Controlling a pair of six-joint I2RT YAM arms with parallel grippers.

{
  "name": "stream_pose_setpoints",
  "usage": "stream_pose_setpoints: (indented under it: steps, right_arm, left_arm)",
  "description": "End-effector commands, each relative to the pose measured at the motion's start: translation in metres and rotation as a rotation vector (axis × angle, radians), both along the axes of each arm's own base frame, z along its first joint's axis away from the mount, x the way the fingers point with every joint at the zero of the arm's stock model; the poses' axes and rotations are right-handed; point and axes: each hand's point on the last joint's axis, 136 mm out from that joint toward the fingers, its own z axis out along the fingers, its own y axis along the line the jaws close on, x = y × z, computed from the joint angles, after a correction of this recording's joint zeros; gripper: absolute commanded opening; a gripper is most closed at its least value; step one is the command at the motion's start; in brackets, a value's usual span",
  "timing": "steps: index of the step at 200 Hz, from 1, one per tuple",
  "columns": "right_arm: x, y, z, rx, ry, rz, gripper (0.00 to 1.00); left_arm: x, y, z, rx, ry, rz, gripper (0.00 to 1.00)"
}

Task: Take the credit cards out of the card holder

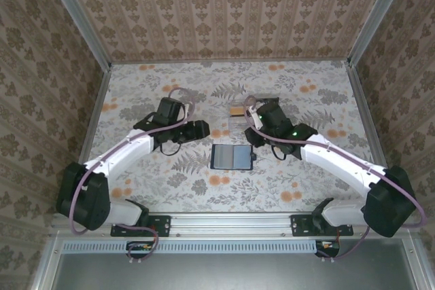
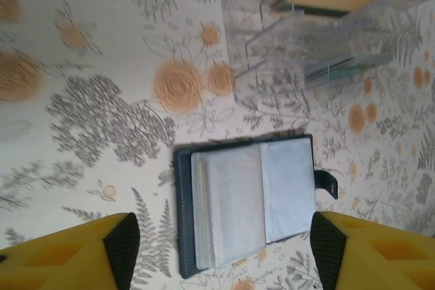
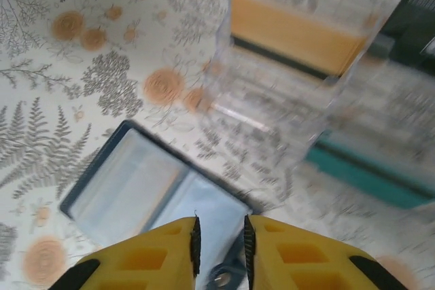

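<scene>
Two hands: left hand (image 2: 221,249) is seen spread wide above the card holder (image 2: 248,203); right hand (image 3: 220,246) is nearly pressed together, nothing seen pinched.
Card holder: laid open on the floral surface (image 1: 136,188), between both arms.
Hard to make out: clear stand (image 3: 285,106), blurred; teal card (image 3: 363,173) smeared behind it.

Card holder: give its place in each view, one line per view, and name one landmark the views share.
Top external: the card holder lies open on the table, just below centre, between the two arms.
Left wrist: lower centre, open, its tab pointing right.
Right wrist: lower left, its tab by the yellow fingers.
Shared landmark: the clear plastic stand holding an orange-tan card, just beyond the holder.
</scene>
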Motion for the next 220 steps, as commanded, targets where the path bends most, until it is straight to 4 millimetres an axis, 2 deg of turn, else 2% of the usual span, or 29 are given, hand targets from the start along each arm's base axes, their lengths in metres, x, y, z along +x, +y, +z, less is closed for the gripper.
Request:
stream_pose_setpoints:
  steps: [1,21,24,32,73,155,183,220]
  right_arm:
    - [-0.017,-0.005,-0.040,0.024,0.176,-0.167,0.28]
    - [-0.026,-0.003,-0.059,0.034,0.239,-0.206,0.26]
    - [-0.028,-0.003,-0.069,0.017,0.263,-0.213,0.26]
    - [-0.031,-0.005,-0.078,0.006,0.290,-0.230,0.26]
    - [-0.040,-0.009,-0.108,-0.010,0.358,-0.275,0.26]
    - [-0.045,-0.015,-0.137,-0.085,0.415,-0.284,0.25]
    - [-0.046,-0.014,-0.140,-0.096,0.424,-0.283,0.24]
    - [-0.048,-0.014,-0.143,-0.099,0.429,-0.288,0.22]
  left_arm:
    - [-0.008,-0.009,-0.011,0.017,0.051,0.000,0.67]
    - [-0.014,-0.020,-0.022,0.025,0.085,-0.030,0.64]
    - [-0.015,-0.022,-0.024,0.024,0.092,-0.032,0.63]
    - [-0.016,-0.025,-0.028,0.021,0.106,-0.038,0.62]
    - [-0.021,-0.036,-0.041,0.023,0.147,-0.077,0.60]
    - [-0.033,-0.052,-0.064,0.013,0.198,-0.142,0.56]
    - [-0.036,-0.057,-0.070,0.008,0.213,-0.163,0.55]
    - [-0.038,-0.064,-0.075,0.000,0.227,-0.192,0.48]
